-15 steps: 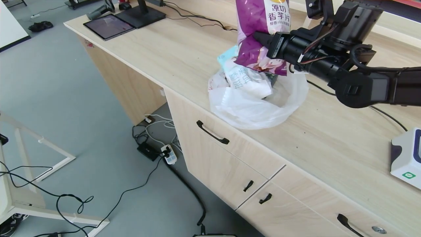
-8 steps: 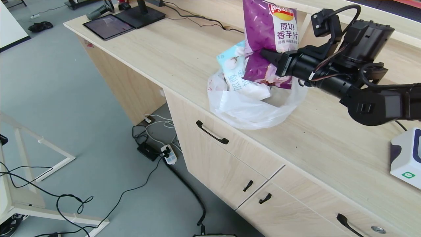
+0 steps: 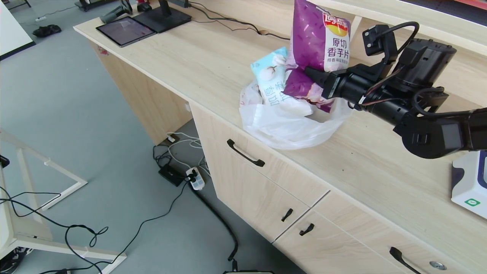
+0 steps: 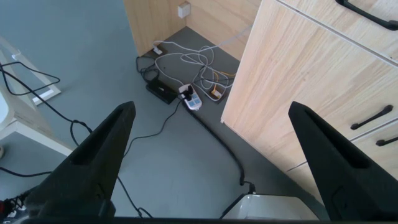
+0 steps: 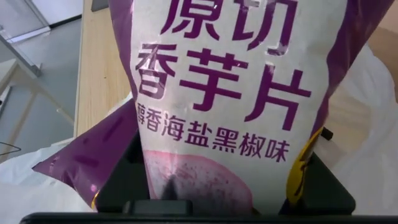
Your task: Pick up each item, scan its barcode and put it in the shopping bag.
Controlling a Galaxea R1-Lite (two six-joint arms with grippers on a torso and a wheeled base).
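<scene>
A glossy, crinkled purple chip bag (image 3: 315,49) is held upright at upper centre-right, pinched low by the right end effector (image 3: 309,72), its base at the mouth of the translucent, rumpled shopping bag (image 3: 289,129) on the pale wood-grain tabletop (image 3: 205,57). A soft blue-white pack (image 3: 271,80) is lodged beside it. The left end effector (image 4: 211,109) is spread wide.

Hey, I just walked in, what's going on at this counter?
The robot's right gripper is clamped on a purple chip bag, holding it upright with its lower end at the mouth of the white shopping bag on the wooden counter. A light blue pack stands in the bag. The left gripper hangs open and empty above the floor by the cabinet.
</scene>
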